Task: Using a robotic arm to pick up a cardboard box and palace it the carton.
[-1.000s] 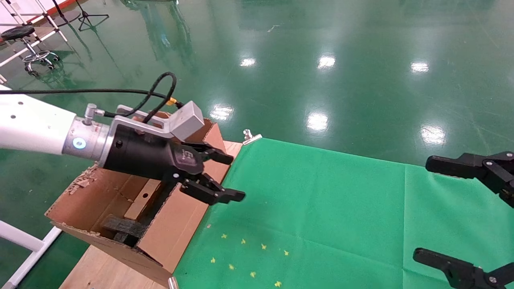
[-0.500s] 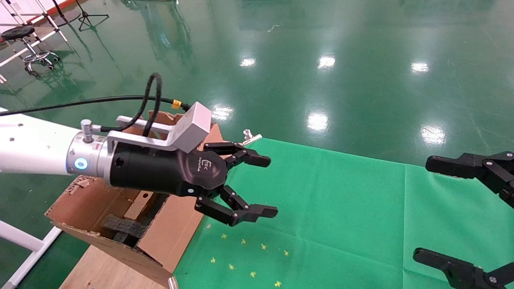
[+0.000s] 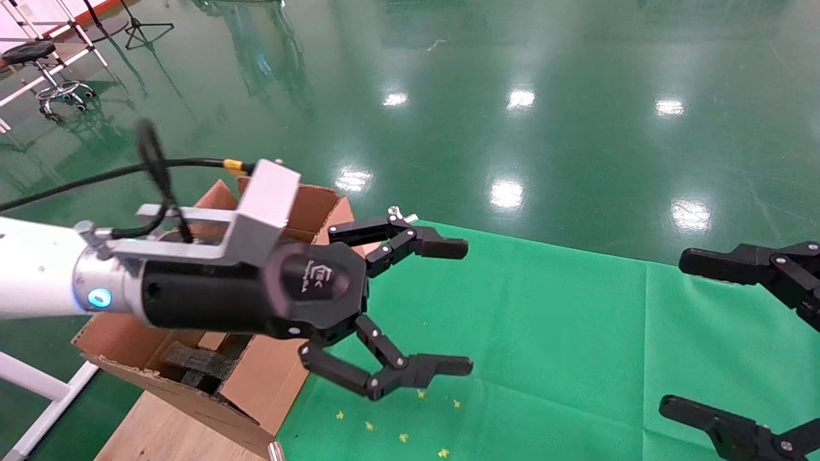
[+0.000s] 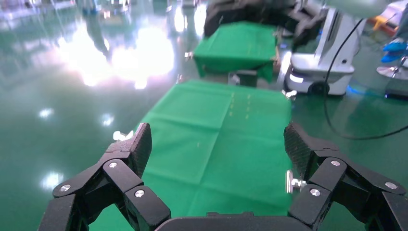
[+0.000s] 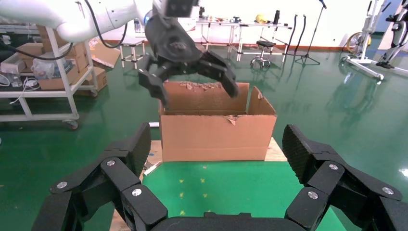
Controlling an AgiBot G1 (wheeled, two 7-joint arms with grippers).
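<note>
Blocking much of the carton [image 3: 269, 378] in the head view, the robotic arm [image 3: 38, 282] reaches across from the robot's left, and its left gripper [image 3: 458, 307] hangs over the near-left part of the green cloth [image 3: 544, 320] with its fingers spread wide and nothing between them. Only part of the carton's inside shows past the black gripper body: a strip of brown cardboard and some black foam [image 3: 192, 358]. That strip may be the cardboard box, but too little of it shows to be sure. The carton stands on a wooden board [image 3: 160, 429] just beside the cloth's left edge, its torn flaps up. In the right wrist view the carton [image 5: 216, 130] shows whole from outside, with the left gripper [image 5: 192, 77] above its rim. The right gripper [image 3: 705, 333] sits at the right edge of the head view, cut off by the frame, its fingers wide apart. Between the two grippers the cloth lies bare apart from small yellow marks [image 3: 397, 410] near its front edge. Beyond the cloth's far edge, glossy green floor [image 3: 512, 96] stretches away.
</note>
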